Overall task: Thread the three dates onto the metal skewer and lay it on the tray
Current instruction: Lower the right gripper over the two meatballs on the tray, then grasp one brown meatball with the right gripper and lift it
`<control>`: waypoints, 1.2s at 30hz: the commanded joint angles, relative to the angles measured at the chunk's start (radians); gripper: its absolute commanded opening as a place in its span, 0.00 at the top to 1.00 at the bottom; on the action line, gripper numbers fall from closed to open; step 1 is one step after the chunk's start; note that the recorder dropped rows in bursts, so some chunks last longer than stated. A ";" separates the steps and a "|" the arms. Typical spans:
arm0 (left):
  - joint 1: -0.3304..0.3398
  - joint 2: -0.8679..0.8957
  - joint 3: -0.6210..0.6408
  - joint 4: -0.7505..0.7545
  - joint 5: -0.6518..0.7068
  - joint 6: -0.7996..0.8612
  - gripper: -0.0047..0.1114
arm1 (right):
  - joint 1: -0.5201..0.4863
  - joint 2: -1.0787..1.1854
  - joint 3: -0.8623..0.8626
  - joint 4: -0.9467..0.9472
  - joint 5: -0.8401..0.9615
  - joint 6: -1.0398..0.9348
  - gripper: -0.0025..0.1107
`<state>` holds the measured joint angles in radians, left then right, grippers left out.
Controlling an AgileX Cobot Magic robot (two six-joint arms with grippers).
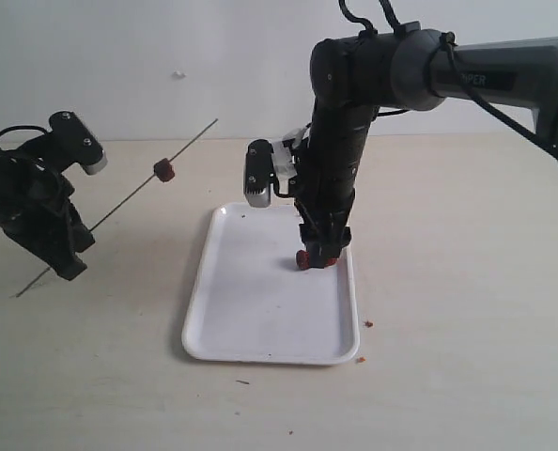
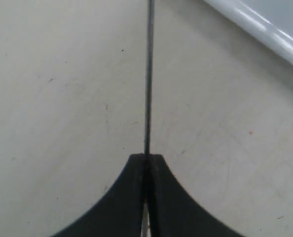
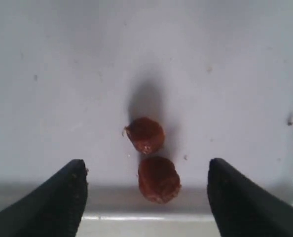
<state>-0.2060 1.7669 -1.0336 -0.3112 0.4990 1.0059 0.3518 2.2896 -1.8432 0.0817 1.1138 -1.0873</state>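
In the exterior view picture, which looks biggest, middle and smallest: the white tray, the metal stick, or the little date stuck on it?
1. tray: covers the most of the picture.
2. metal skewer: longer than the tray, but very thin.
3. date on the skewer: by far the smallest.

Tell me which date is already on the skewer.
The date left of the tray, speared on the skewer; the other two lie on the tray.

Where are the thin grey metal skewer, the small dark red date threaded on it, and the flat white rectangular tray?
Thin grey metal skewer (image 1: 129, 197), exterior view, bare middle of the rod.
Small dark red date (image 1: 164, 170), exterior view, centre of the fruit.
Flat white rectangular tray (image 1: 260, 319), exterior view, bare floor.
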 commanded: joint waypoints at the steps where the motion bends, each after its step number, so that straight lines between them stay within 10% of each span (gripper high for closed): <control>1: 0.047 -0.012 -0.004 0.007 -0.005 -0.072 0.96 | -0.003 0.011 0.002 0.058 -0.008 -0.011 0.39; 18: 0.067 -0.012 -0.004 -0.017 -0.007 -0.072 0.96 | -0.003 0.010 0.002 -0.144 0.037 0.441 0.39; 25: 0.067 -0.012 -0.004 -0.020 -0.007 -0.072 0.96 | -0.003 0.010 0.002 -0.196 0.042 -0.439 0.39; 36: 0.067 -0.012 -0.004 -0.021 -0.060 -0.072 0.96 | -0.003 0.010 0.002 -0.072 -0.039 -1.020 0.43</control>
<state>-0.1430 1.7669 -1.0336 -0.3246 0.4571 0.9416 0.3518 2.3028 -1.8432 -0.0058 1.0784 -2.0638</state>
